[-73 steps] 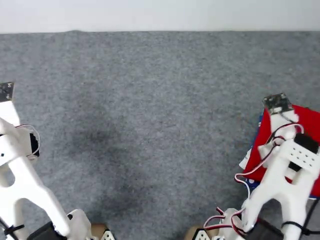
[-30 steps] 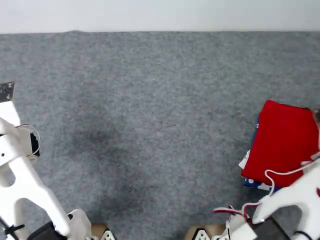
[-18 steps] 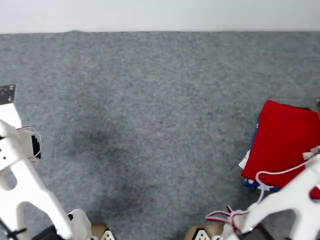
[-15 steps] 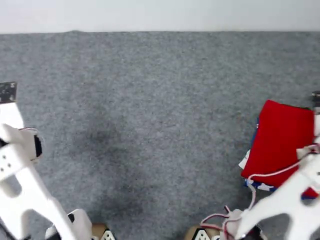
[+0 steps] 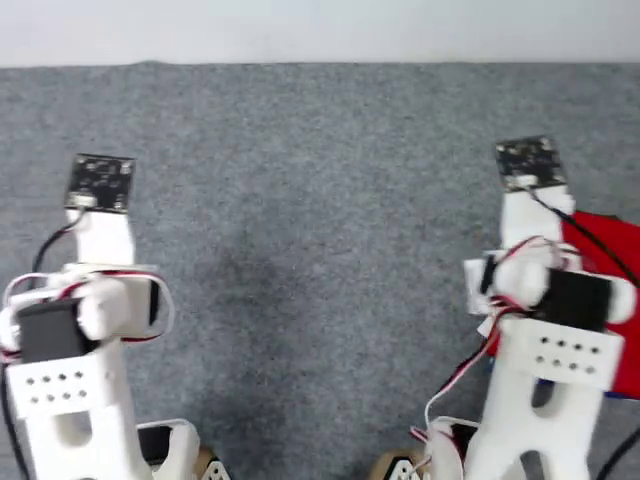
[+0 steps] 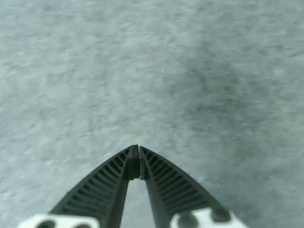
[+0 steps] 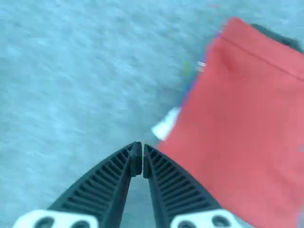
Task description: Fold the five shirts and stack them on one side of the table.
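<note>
- Left arm point(image 5: 70, 330): it stands at the left side of the desk point(image 5: 320, 200), well apart from the garments. It is moving, not parked.
- Left claw point(image 6: 134, 161): the jaws are pressed together tip to tip and hold nothing. It hangs above the grey covering of the desk. With no cloth beneath it there is nothing to pinch, so closed jaws suit an empty claw.
- Desk, centre: the grey felt-like surface lies between the two arms and serves as the folding area.
- Right arm point(image 5: 540, 330): it stands at the right side of the desk and overlaps the near-left part of the garment pile in the high view.
- Right claw point(image 7: 137, 159): the jaws are closed tip to tip and grip nothing. The tips sit over the desk just beside the pile's edge and do not touch it, as far as can be judged. This suggests the cloth has been let go.
- Red shirt point(image 7: 247, 123): it is folded into a flat rectangle and lies on top of the stack point(image 5: 612, 250) at the right edge of the desk, the side chosen for stacking.
- Lower layers point(image 7: 166, 124): a white edge and a thin blue edge stick out from under the red shirt. The number of garments underneath cannot be counted. Going by the tidy pile, the task appears to be at or near its end.
</note>
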Tool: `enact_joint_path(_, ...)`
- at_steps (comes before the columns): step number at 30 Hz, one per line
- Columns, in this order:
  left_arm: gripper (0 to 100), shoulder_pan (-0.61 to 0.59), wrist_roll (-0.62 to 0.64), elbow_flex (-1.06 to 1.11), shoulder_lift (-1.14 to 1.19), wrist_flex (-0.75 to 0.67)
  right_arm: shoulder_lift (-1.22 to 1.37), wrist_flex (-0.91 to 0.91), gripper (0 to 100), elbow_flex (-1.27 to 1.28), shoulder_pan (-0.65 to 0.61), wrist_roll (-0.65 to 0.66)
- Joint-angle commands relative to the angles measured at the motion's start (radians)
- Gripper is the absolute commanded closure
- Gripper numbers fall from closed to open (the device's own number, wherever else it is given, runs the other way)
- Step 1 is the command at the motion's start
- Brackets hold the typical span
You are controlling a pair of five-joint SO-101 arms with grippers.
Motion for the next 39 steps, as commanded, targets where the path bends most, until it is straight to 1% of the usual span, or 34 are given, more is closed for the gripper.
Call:
enact_joint_path(1, 99, 0.123, 0.137, 0.01, -0.021, -0.068, -0.03, -0.015, 98.3, 0.002, -0.124, -0.203)
enact_joint_path(3, 99, 0.192, 0.215, 0.013, -0.021, -0.071, -0.035, -0.01, 98.3, 0.032, -0.176, -0.276)
enact_joint_path(6, 99, 0.275, 0.313, 0.025, -0.021, -0.075, -0.035, -0.01, 98.4, 0.058, -0.211, -0.37)
enact_joint_path(8, 99, 0.307, 0.373, 0.036, -0.021, -0.08, -0.035, -0.015, 98.7, 0.061, -0.219, -0.411)
enact_joint_path(11, 100, 0.324, 0.453, 0.059, -0.023, -0.103, -0.035, -0.022, 99.0, 0.061, -0.219, -0.431)
enact_joint_path(15, 100, 0.324, 0.457, 0.099, -0.046, -0.146, -0.061, -0.027, 99.0, 0.063, -0.219, -0.433)
enact_joint_path(20, 100, 0.316, 0.453, 0.197, -0.229, -0.242, -0.18, -0.054, 99.0, 0.084, -0.213, -0.433)
enact_joint_path(24, 100, 0.316, 0.451, 0.349, -0.334, -0.29, -0.243, -0.124, 99.0, 0.23, -0.217, -0.431)
enact_joint_path(29, 100, 0.313, 0.451, 0.453, -0.397, -0.327, -0.326, -0.22, 99.0, 0.42, -0.213, -0.431)
enact_joint_path(33, 100, 0.313, 0.45, 0.533, -0.422, -0.399, -0.44, -0.318, 99.0, 0.578, -0.219, -0.428)
enact_joint_path(37, 100, 0.313, 0.4, 0.628, -0.446, -0.483, -0.585, -0.397, 99.0, 0.733, -0.219, -0.427)
enact_joint_path(39, 100, 0.293, 0.39, 0.68, -0.463, -0.529, -0.65, -0.426, 99.0, 0.815, -0.219, -0.425)
